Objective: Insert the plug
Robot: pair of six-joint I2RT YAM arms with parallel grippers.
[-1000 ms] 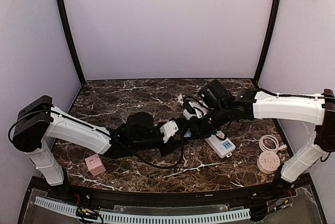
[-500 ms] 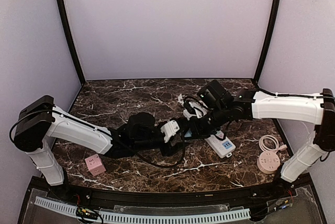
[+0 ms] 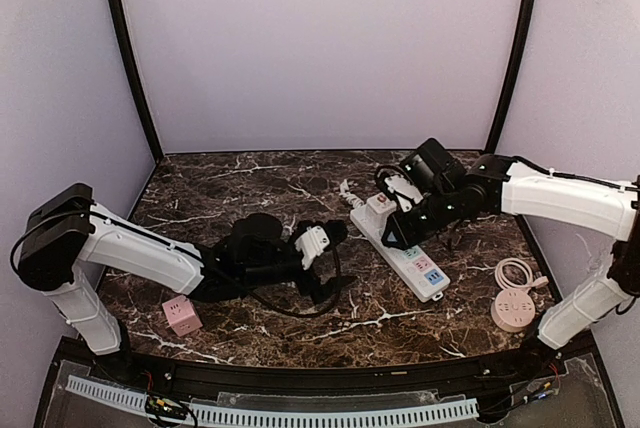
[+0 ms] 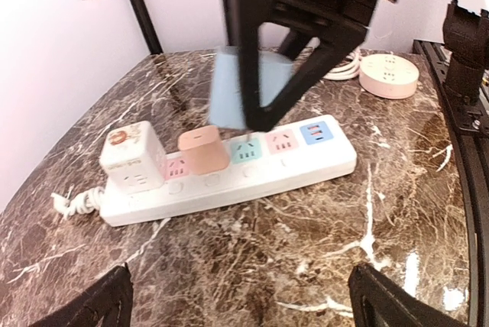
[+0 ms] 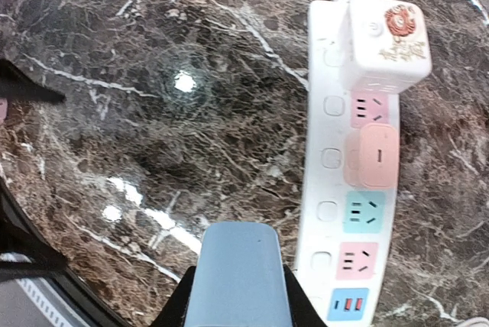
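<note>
The left gripper (image 3: 330,263) gapes empty at 9 o'clock of the power strip (image 4: 229,178) while the right gripper (image 4: 267,90) clamps the blue plug (image 5: 237,273) above it; the next move likely needs squaring over the teal socket (image 4: 246,150), then pressing down.

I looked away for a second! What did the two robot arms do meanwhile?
The left gripper opened wide and drew back just slightly left, away from the right gripper. That one swung right, holding the light blue plastic plug over the white power strip. The strip, pink cube socket and round pink socket stayed put.
</note>
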